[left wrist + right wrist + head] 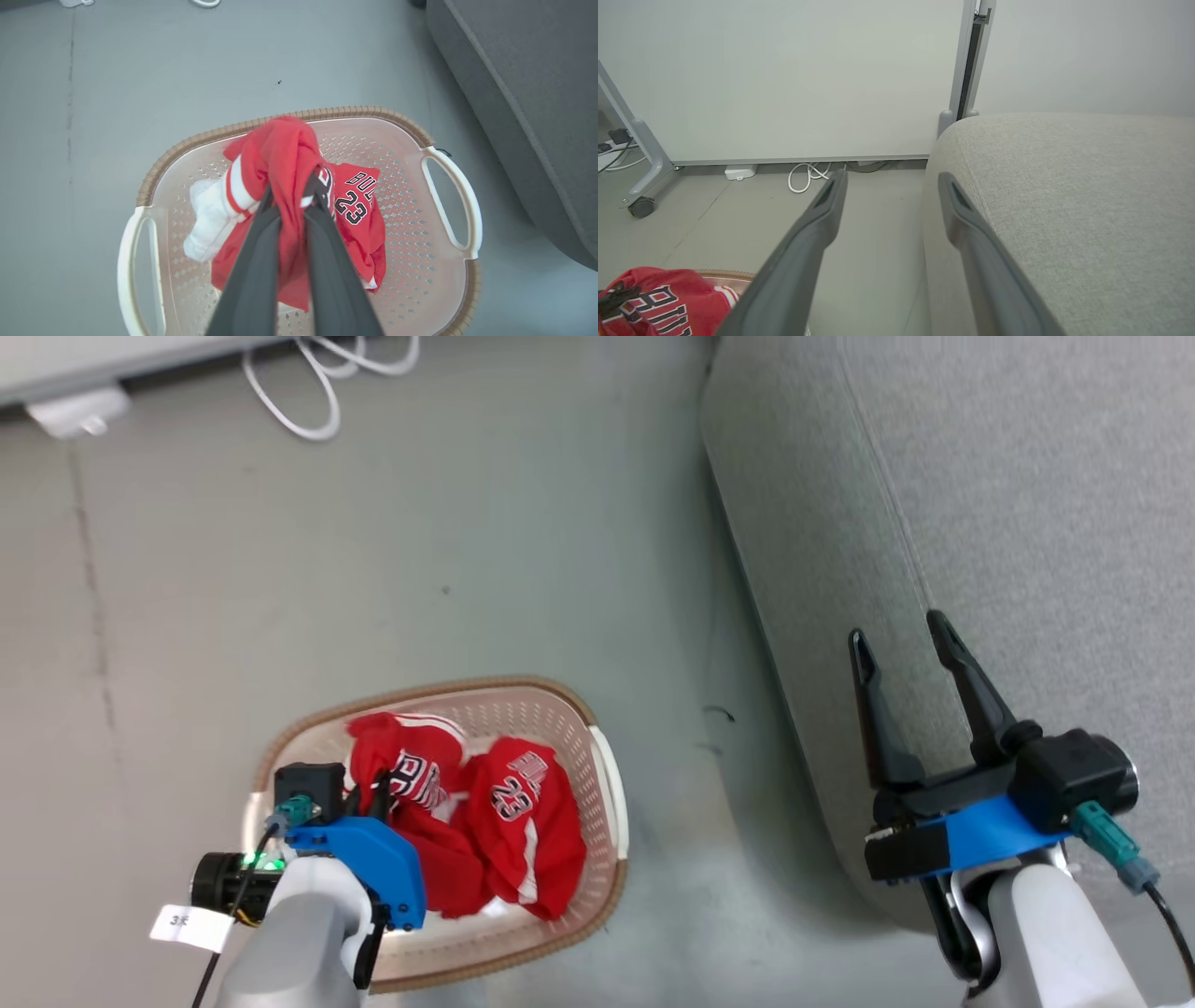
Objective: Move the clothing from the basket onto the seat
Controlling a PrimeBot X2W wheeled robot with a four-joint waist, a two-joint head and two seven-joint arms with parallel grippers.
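- From here the clothing [285,154] reads as soft, matt red cloth, creased, with white striped trim.
- The basket [444,261] looks like smooth cream plastic with a slight sheen, perforated all over; its rim [327,113] is brown with a ribbed, woven look.
- I see the seat [1064,210] as grey woven fabric, matt and a little coarse.
- The floor [420,523] is smooth, dull grey.
- The right gripper [896,629] has matt dark fingers on a smooth blue plastic mount [990,835].

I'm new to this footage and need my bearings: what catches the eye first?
The bright red clothing heaped in the cream basket stands out most, with the left claw pinched shut on one garment. To the right, the big grey seat looms, the right claw open by its edge.
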